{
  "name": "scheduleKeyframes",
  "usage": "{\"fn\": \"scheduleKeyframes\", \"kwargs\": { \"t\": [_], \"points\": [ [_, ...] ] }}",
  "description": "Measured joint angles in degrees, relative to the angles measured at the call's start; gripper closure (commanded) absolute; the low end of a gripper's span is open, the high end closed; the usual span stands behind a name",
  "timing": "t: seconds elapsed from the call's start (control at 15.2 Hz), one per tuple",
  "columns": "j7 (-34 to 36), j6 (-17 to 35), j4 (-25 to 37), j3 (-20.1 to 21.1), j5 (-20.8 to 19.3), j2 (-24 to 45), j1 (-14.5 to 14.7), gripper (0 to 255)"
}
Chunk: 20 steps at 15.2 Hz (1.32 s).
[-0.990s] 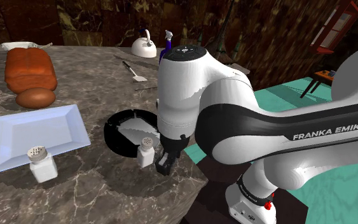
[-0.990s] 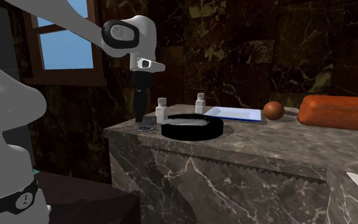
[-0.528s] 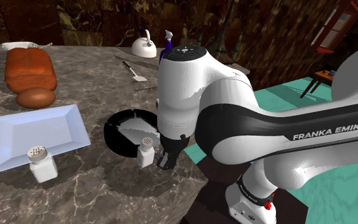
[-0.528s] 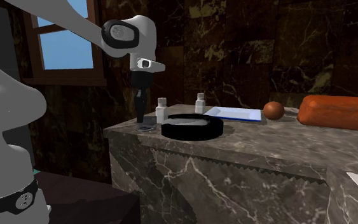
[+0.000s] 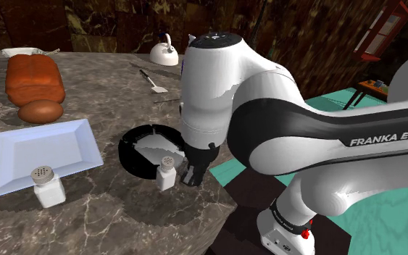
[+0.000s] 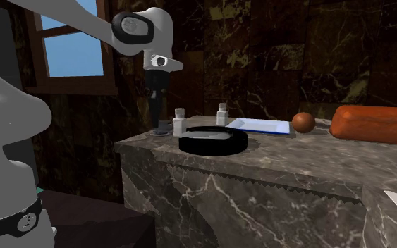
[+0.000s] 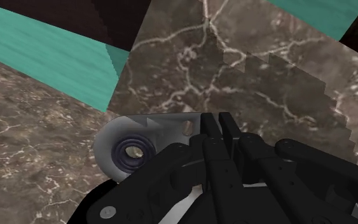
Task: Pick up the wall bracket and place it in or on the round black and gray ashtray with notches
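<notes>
1. The end effector was clenched on the grey wall bracket. Its fingers pinched the bracket's thin plate, low by the edge of the marbled tabletop.
2. A small white shaker stood just beside it. Next to the shaker sat the round black ashtray with its grey floor, apart from the bracket.
3. Farther off lay a pale blue plate, and beyond it a brown loaf.
</notes>
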Motion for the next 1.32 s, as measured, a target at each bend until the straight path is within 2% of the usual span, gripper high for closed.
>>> {"fn": "scheduleKeyframes", "kwargs": {
  "t": [0.86, 1.32],
  "points": [
    [-0.7, -10.2, 8.62, -3.23, -1.74, -1.5, -0.4, 255],
    [-0.58, -8.75, 19.4, -1.33, -8.01, 11.46, -6.53, 255]
  ]
}}
